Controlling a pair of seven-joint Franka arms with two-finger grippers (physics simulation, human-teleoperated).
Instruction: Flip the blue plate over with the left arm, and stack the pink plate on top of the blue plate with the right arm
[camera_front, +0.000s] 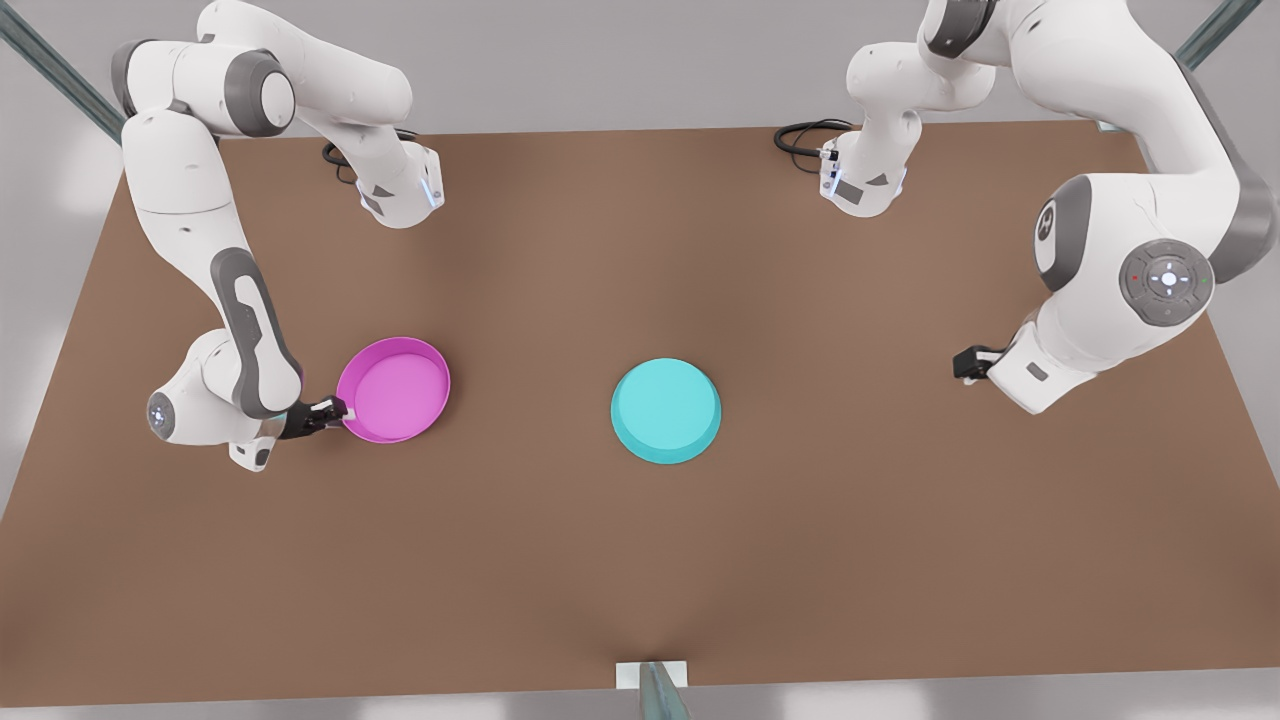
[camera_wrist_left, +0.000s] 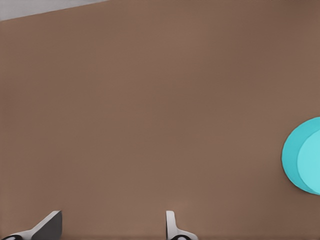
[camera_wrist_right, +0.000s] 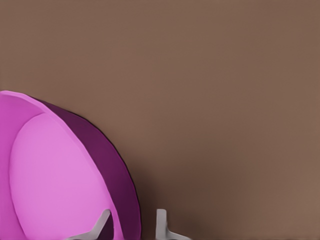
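Right gripper (camera_front: 340, 410) is at the pink plate (camera_front: 395, 390), on the front view's left; in the right wrist view its fingers (camera_wrist_right: 161, 224) straddle the rim, one inside the dish and one outside, w/ a small gap, so they look set around the rim but not clearly pinched yet. Pink plate sits right way up, lighter inside showing. Blue plate (camera_front: 666, 410) lies mid-table (camera_front: 640, 560), well apart from the pink one, flat base up and rim down (so the flip looks done, judging by how it lies). Left gripper (camera_front: 968, 365) waits on the front view's right, away from both plates; its fingers (camera_wrist_left: 172, 225) are spread w/ bare table between them, blue plate (camera_wrist_left: 305, 157) off to one side. Step in hand, I'd say: secure the pink rim, then lift & carry. To do it well: close firmly on the rim before lifting; raise high enough to clear the blue base; keep the dish level since a one-edge hold may let it sag; centre it over blue before lowering. No brands, labels or readable writing anywhere.
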